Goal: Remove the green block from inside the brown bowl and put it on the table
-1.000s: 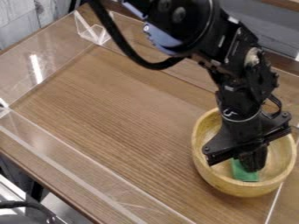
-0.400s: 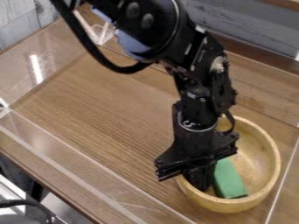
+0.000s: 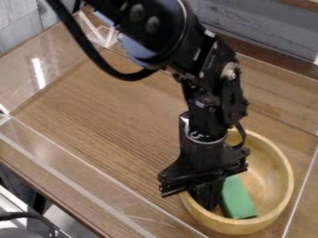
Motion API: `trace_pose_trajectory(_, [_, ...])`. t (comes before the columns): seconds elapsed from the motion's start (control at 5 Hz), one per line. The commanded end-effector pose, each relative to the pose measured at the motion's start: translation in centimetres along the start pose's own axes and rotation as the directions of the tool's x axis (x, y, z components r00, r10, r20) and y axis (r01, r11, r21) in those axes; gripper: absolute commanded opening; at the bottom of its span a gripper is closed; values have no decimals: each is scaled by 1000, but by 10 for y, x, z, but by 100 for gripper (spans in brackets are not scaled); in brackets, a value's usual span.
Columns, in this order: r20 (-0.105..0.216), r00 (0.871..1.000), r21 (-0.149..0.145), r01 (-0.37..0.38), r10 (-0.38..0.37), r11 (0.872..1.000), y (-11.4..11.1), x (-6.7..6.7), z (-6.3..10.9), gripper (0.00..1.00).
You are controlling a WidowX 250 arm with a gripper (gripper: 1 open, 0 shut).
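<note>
The green block [image 3: 239, 199] lies slanted inside the brown bowl [image 3: 281, 160], which sits at the near right of the table [image 3: 99, 112]. My gripper [image 3: 209, 190] points straight down over the bowl's left side. It is shut, and its dark fingers [image 3: 199, 193] are down inside the bowl's left wall, beside the block, not pinching it. The block's lower end still rests low in the bowl, near the front rim. The arm hides the bowl's left rim.
Low clear acrylic walls [image 3: 74, 177] edge the table along the near and left sides. A clear bracket [image 3: 102, 35] stands at the far edge. The bowl is close to the near right corner of the table.
My gripper has moved left and toward the near edge, staying shut. The bowl and the block have slid the same way with it, and more of the block now shows.
</note>
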State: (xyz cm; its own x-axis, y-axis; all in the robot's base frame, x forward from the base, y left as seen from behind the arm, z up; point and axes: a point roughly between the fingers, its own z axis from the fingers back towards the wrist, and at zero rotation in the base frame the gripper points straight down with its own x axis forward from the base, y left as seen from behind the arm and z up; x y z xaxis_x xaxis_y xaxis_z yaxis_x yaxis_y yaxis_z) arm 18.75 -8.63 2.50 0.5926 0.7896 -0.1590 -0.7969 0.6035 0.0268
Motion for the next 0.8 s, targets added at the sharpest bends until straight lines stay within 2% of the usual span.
trace_pose_trajectory(0.0, [1, 1000, -3, 19, -19, 1000, 3, 0, 8, 0])
trace_pose_trajectory(0.6, [0, 997, -1, 83, -83, 997, 7, 1, 23, 0])
